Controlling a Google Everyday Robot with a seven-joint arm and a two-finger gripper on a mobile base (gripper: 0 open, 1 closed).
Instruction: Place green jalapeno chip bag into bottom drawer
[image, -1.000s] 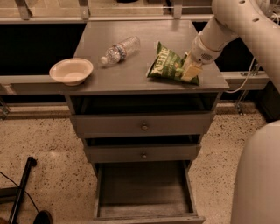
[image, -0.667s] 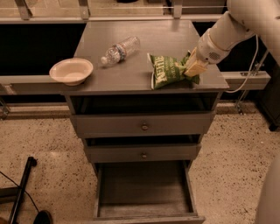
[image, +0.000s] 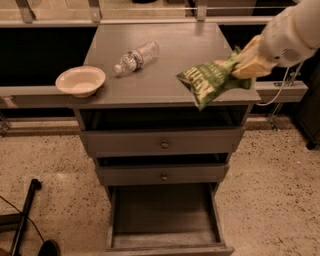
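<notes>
The green jalapeno chip bag (image: 210, 81) hangs tilted in the air over the front right part of the cabinet top (image: 165, 65). My gripper (image: 246, 64) is shut on the bag's right end and holds it lifted off the surface. The white arm reaches in from the upper right. The bottom drawer (image: 165, 216) is pulled open below and looks empty. The two shallower drawers with brass knobs above it are closed.
A clear plastic bottle (image: 136, 57) lies on the cabinet top at centre left. A pale bowl (image: 80, 81) sits at the top's front left corner. A black stand (image: 22, 220) is on the speckled floor at lower left.
The bag was lifted off the cabinet top and swung toward the front edge. The arm pulled up and to the right.
</notes>
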